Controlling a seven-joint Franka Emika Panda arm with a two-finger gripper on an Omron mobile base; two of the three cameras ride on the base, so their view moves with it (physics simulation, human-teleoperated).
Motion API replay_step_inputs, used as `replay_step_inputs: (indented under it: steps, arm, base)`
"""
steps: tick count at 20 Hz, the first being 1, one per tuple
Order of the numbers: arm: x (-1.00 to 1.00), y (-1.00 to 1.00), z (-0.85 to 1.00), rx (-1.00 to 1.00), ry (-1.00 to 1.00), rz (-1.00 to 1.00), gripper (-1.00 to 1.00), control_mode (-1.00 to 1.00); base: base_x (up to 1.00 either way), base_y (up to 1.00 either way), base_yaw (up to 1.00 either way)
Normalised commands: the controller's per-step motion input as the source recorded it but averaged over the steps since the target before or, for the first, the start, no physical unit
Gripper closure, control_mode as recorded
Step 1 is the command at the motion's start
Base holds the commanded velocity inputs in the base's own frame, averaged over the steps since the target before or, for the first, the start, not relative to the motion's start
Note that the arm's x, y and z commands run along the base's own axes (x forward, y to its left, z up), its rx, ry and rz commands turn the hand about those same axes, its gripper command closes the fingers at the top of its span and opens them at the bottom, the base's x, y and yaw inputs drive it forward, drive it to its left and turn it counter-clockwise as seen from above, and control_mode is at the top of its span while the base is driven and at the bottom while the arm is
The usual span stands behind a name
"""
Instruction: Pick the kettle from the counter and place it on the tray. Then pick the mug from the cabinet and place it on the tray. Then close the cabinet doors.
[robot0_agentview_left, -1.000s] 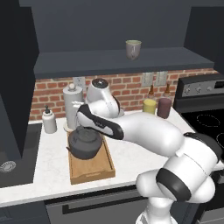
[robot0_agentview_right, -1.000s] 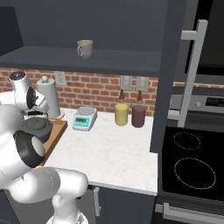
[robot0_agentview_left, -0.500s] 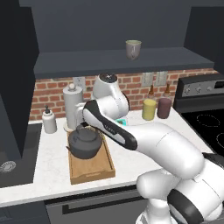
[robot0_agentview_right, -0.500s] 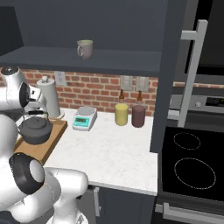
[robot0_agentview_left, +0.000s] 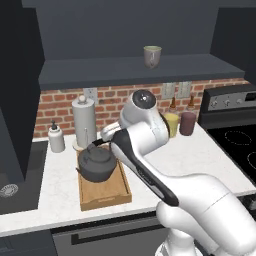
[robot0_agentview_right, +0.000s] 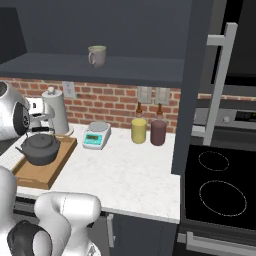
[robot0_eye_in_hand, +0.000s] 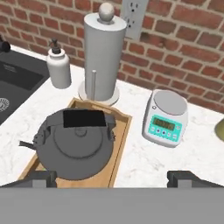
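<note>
Marbled counter (robot0_agentview_left: 200, 160), wooden tray (robot0_agentview_left: 105, 192), round kettle (robot0_agentview_left: 97, 162)

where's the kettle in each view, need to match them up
Left base view: kettle left of centre, on the tray.
Right base view: far left, mid-height.
Hand view: lower left.
Shared landmark: the paper towel roll just behind the tray.

No readable text anywhere; kitchen scale (robot0_eye_in_hand: 166, 117) display shows dark marks, too blurred to read.
</note>
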Motion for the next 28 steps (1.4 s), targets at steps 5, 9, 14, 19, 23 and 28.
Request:
replay_step_inputs:
  steps: [5,9,14,19,23,28]
  arm:
    - [-0.02,-0.46,0.62,-0.06,-0.23,0.0,-1.0,-1.0]
    - [0.0,-0.49,0.71,0.0,-0.18,0.0,-1.0,-1.0]
    - [0.0,-0.48,0.72,0.09,-0.01,-0.01,-1.0,-1.0]
    - [0.05,-0.42,0.68,0.05,-0.02,-0.08,-1.0,-1.0]
    - [0.3,-0.31,0.54,0.0,-0.05,-0.21,-1.0,-1.0]
    - [0.29,-0.26,0.38,0.0,-0.02,-0.26,-1.0,-1.0]
  base:
    - [0.0,0.0,0.0]
    - [0.0,0.0,0.0]
    - [0.0,0.0,0.0]
    - [0.0,0.0,0.0]
    - [0.0,0.0,0.0]
    - [0.0,0.0,0.0]
